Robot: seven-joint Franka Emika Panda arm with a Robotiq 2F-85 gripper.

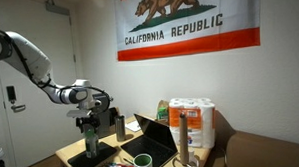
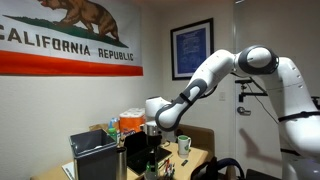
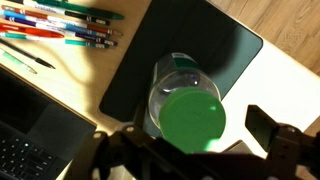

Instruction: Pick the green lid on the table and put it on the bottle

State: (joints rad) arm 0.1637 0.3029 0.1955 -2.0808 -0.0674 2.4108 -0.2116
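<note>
In the wrist view the green lid (image 3: 193, 120) lies over the mouth of the clear-greyish bottle (image 3: 175, 75), seen from straight above. The bottle stands upright on a dark mat (image 3: 215, 45). My gripper (image 3: 180, 132) straddles the lid. Its fingers are spread, and light shows between the right finger and the lid's edge. I cannot tell whether the lid sits square on the neck. In both exterior views the gripper (image 1: 90, 120) (image 2: 152, 126) hangs just above the bottle (image 1: 92, 146) (image 2: 152, 150); the lid is small but can be made out there.
Coloured markers (image 3: 60, 30) lie beside the mat, and a laptop keyboard (image 3: 25, 140) is close by. An open laptop (image 1: 156, 138), a white green-rimmed cup (image 1: 142, 162), a slim dark flask (image 1: 119, 125) and paper towel rolls (image 1: 196, 122) stand on the table.
</note>
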